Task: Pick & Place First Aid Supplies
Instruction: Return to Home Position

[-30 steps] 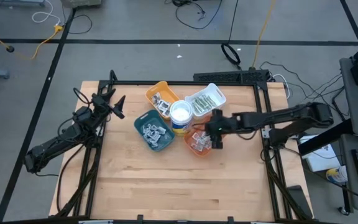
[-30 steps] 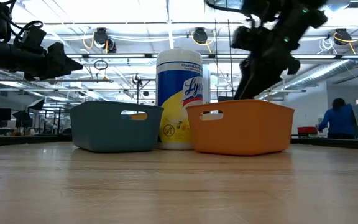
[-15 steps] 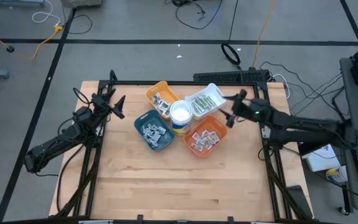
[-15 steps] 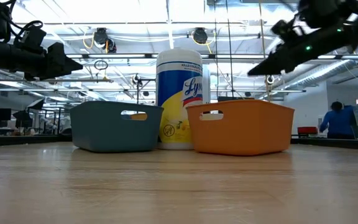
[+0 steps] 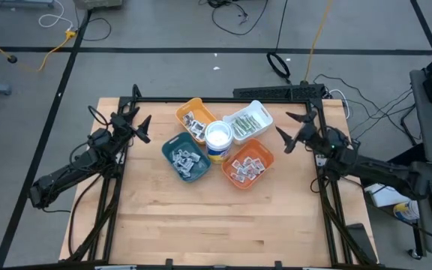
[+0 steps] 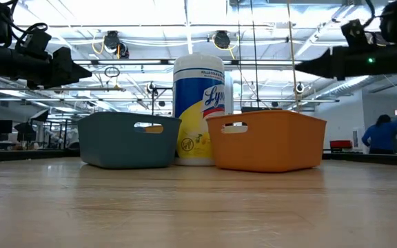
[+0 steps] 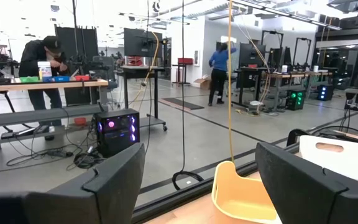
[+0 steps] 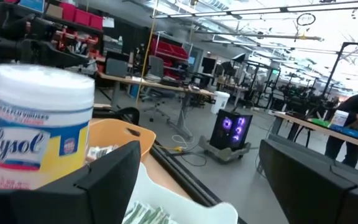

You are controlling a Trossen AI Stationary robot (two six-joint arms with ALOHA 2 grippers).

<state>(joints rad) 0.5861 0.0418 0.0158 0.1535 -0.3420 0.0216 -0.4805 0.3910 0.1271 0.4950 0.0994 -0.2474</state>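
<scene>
Found the right gripper (image 5: 285,124) hanging above the right edge of the table (image 5: 216,225), toward the far right corner and apart from the bins. Saw its fingers spread wide in the right wrist view, with nothing held between them. Found the left gripper (image 5: 142,121) above the left edge, toward the far left corner, likewise spread wide and empty.

Counted four bins clustered round a white round tub (image 5: 218,136) in the far middle of the table. Placed the yellow bin (image 5: 193,101) and white bin (image 5: 257,105) on the far side, and the teal bin (image 5: 169,142) and orange bin (image 5: 268,154) on the near side.

Found the first aid supplies (image 5: 244,169) lying inside the bins. Made out white packets in the orange, teal and yellow bins, and green-white strips (image 5: 246,124) in the white one. Saw no packet on the bare wood.

From the low view, made out only the bin walls and the tub between them, contents hidden.
</scene>
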